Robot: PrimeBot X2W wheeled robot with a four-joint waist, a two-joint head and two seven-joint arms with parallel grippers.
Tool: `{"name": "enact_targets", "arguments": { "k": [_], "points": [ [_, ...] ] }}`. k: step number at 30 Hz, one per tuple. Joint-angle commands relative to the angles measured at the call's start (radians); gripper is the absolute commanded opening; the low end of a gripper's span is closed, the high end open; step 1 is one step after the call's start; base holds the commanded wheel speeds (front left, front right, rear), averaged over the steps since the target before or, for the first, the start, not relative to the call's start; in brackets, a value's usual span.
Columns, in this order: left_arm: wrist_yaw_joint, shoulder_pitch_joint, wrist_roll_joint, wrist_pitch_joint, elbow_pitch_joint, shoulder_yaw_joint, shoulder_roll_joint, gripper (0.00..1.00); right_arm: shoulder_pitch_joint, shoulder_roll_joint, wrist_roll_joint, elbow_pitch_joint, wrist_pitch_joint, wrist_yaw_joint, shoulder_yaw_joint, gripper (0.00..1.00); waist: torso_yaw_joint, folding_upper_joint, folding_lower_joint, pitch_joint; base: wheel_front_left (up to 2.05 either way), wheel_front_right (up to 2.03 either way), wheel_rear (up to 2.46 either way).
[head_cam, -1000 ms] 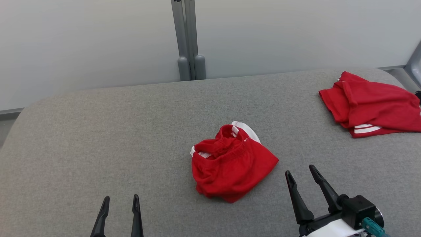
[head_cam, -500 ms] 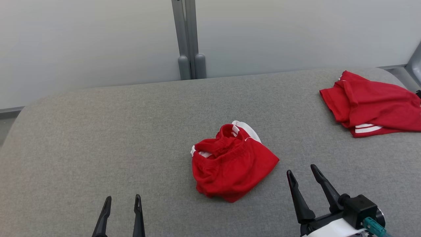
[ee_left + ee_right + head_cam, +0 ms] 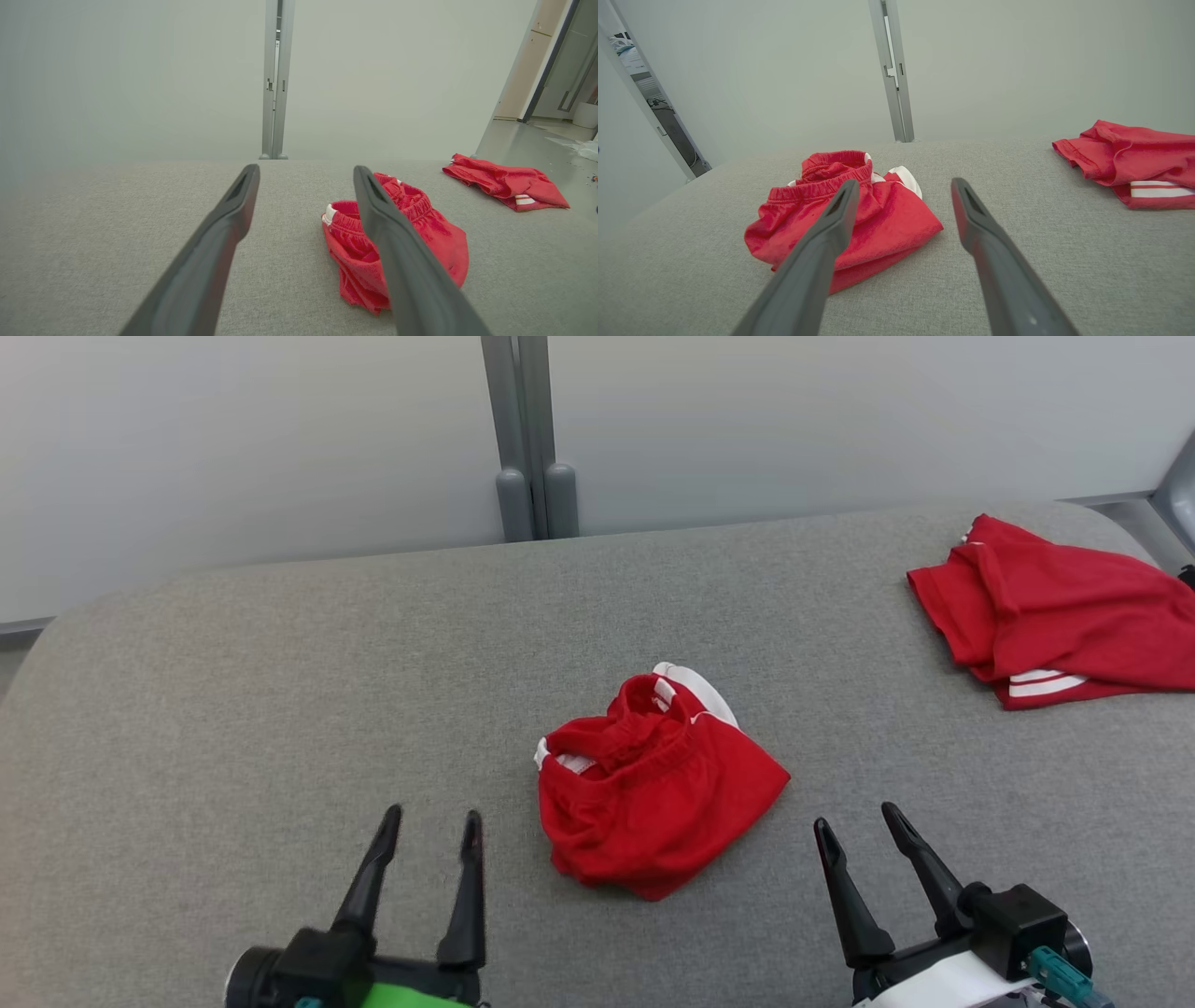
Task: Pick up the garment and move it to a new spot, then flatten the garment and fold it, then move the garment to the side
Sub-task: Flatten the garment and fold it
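The left gripper (image 3: 431, 814) hovers over the grey worktop (image 3: 233, 691), jaws spread wide, empty and touching nothing. The right gripper (image 3: 854, 817) is likewise released, jaws wide and holding nothing. The crumpled red shorts (image 3: 653, 793) lie between the two, touching neither. Another red garment (image 3: 1055, 607) lies well beyond the right jaws

Left gripper (image 3: 432, 814) advanced forward, now nearer garment (image 3: 653, 784); head view shifted slightly.

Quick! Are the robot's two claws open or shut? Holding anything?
Left gripper: open, holding nothing, not touching the red garment.
Right gripper: open, holding nothing.
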Motion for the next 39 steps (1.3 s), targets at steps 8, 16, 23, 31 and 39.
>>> {"name": "enact_targets", "arguments": {
  "k": [8,16,23,31,39],
  "points": [
    [-0.03,-0.274,-0.073,0.113,0.105,-0.224,0.001,1.0,-0.061,-0.005,-0.002,-0.011,0.0,-0.002,-0.004,1.0,-0.048,-0.0001,0.0,0.117,0.0,0.0,0.0],
    [-0.003,-0.511,-0.222,0.32,0.138,-0.415,0.002,1.0,-0.116,-0.001,-0.007,-0.014,0.0,-0.002,-0.002,1.0,-0.083,-0.0001,0.0,0.215,0.0,0.0,0.0],
    [0.049,-0.664,-0.343,0.375,0.234,-0.503,0.002,1.0,-0.152,-0.008,-0.01,-0.02,0.0,-0.002,-0.005,1.0,-0.109,-0.0001,0.0,0.266,0.0,0.0,0.0],
    [0.105,-0.775,-0.339,0.394,0.407,-0.503,0.002,1.0,-0.171,-0.01,-0.015,-0.028,0.0,-0.002,-0.017,1.0,-0.115,-0.0001,0.0,0.298,0.0,0.0,0.0],
    [0.125,-0.839,-0.324,0.437,0.526,-0.498,0.022,1.0,-0.182,-0.004,-0.015,-0.023,0.0,-0.002,-0.008,1.0,-0.117,-0.0001,0.0,0.304,0.0,0.0,0.0]
  ]
}}
